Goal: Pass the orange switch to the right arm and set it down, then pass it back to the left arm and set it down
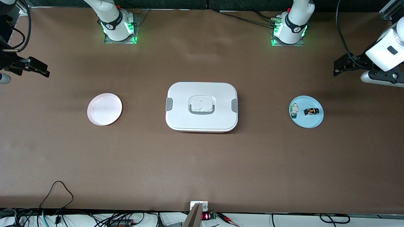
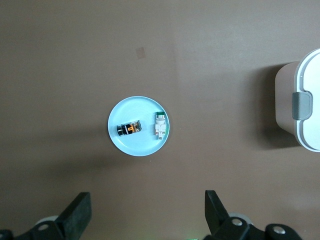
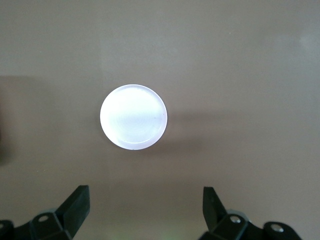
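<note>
The orange switch (image 1: 311,111), a tiny black cylinder with an orange band, lies on its side on a light blue plate (image 1: 311,122) toward the left arm's end of the table. It also shows in the left wrist view (image 2: 129,129). The white lidded box (image 1: 202,106) stands in the middle of the table, and its edge shows in the left wrist view (image 2: 306,100). My left gripper (image 1: 337,67) hangs open and empty high over the table near the blue plate (image 2: 135,146); it also shows in the left wrist view (image 2: 147,212). My right gripper (image 1: 42,69) hangs open and empty high over the right arm's end; it also shows in the right wrist view (image 3: 145,207).
A small white part with a green end (image 1: 294,110) lies beside the switch on the blue plate, also in the left wrist view (image 2: 160,125). An empty pale pink plate (image 1: 104,109) sits toward the right arm's end, also in the right wrist view (image 3: 133,116). Cables lie along the table's near edge.
</note>
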`<act>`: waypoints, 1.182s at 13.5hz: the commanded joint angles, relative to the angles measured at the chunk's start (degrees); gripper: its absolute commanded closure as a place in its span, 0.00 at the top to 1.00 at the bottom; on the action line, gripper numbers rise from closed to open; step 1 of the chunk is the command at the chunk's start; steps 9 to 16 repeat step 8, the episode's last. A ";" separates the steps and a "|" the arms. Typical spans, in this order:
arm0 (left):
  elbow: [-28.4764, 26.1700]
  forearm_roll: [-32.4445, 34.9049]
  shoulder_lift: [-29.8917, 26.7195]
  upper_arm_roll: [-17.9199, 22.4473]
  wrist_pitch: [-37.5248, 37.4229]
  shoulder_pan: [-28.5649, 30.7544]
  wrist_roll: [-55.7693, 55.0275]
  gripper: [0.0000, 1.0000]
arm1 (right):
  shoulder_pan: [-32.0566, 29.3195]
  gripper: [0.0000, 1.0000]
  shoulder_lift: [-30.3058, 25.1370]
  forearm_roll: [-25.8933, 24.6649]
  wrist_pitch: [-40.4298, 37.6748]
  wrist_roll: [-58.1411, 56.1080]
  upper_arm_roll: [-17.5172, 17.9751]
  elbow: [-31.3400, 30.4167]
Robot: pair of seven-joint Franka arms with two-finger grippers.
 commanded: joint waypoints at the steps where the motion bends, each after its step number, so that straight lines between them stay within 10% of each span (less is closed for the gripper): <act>1: 2.15 -0.39 1.39 -0.32 -0.89 0.49 -0.47 1.00 | -0.02 1.00 -0.14 0.58 -0.38 -0.58 0.06 1.43; 16: 2.15 -2.33 1.48 -0.24 -0.81 0.58 -0.21 1.00 | 0.07 1.00 -0.13 0.67 -0.90 0.03 0.06 1.79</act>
